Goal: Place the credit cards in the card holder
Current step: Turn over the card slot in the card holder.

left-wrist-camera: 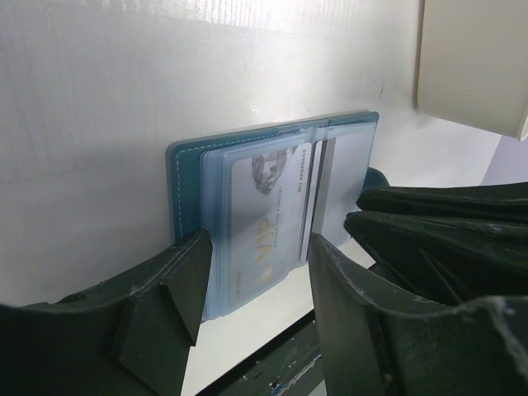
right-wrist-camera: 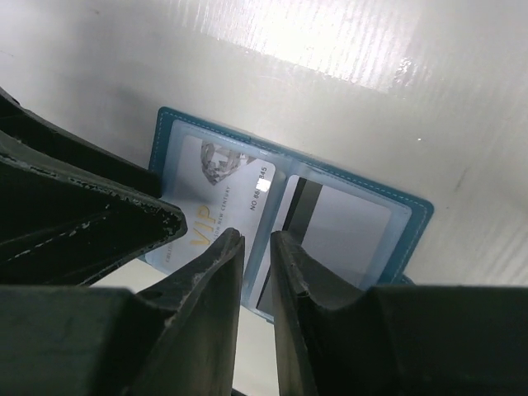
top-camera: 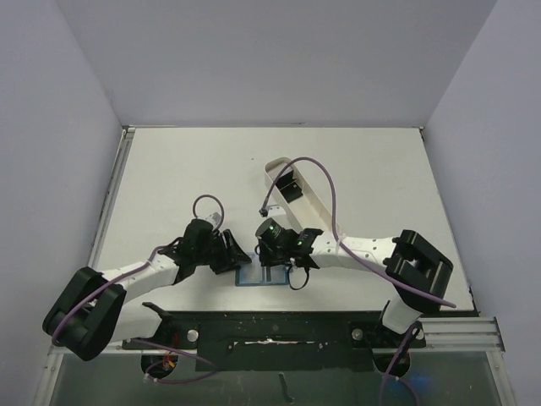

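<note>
1. The card holder [top-camera: 264, 277] lay opened flat on the white surface [top-camera: 169, 186], near its front edge, between the two arms, teal cover down and clear pockets facing up.
2. A white card [left-wrist-camera: 268, 214] marked "VIP" in gold sat inside the pocket on the left arm's side. The other pocket showed a pale card face with a dark stripe along its inner edge.
3. The left gripper [left-wrist-camera: 257, 243] stood partly open, low over the surface. Its fingers [left-wrist-camera: 186, 276] straddled the near end of the half with the VIP card, one at the cover's outer edge and one by the fold. Nothing was clamped between them, and I could not tell whether they were touching the holder.
4. The right gripper [right-wrist-camera: 256, 239] was almost together, with only a thin slit between its fingers [right-wrist-camera: 216, 268]. It pointed down over the holder's middle, by the inner edge of the VIP card. Nothing showed inside the slit, and I could not tell whether the tips were pressing on the pocket.
5. From above, the two grippers sat just beside each other at the holder's far edge.
6. A long white tray [top-camera: 314, 207] lay farther back, with a black card [top-camera: 288, 186] in it.
</note>
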Controlling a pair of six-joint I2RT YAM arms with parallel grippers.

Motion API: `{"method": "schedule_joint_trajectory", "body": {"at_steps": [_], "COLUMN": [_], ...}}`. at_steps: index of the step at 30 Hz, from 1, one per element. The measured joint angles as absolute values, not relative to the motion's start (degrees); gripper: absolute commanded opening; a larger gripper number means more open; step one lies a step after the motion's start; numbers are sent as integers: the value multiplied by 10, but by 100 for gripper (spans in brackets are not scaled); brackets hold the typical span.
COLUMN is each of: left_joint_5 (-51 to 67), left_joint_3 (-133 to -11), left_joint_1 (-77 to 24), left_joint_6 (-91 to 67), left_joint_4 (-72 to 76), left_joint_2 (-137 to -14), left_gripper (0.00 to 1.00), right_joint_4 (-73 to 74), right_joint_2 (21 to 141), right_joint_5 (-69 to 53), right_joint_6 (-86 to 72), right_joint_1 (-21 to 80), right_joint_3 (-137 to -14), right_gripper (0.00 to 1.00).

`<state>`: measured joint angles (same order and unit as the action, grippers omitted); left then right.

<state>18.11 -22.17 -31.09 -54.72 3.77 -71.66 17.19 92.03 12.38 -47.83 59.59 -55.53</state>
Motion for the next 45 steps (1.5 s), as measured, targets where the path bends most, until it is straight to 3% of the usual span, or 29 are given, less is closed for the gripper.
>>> {"method": "schedule_joint_trajectory", "body": {"at_steps": [9, 18, 45], "left_joint_5": [187, 192, 190], "left_joint_3": [-207, -200, -193], "left_joint_1": [-309, -309, -309], "left_joint_6": [-554, -566, -578], "left_joint_4": [58, 74, 70], "left_joint_2": [-713, -712, -661], "left_gripper": [50, 50, 47], "right_joint_4": [157, 154, 154], "right_joint_2": [964, 983, 983], "right_joint_5": [85, 77, 79], "right_joint_6": [-474, -475, -474], "right_joint_1": [588, 582, 581], "right_joint_3": [-558, -558, -558], "right_gripper": [20, 13, 12]}}
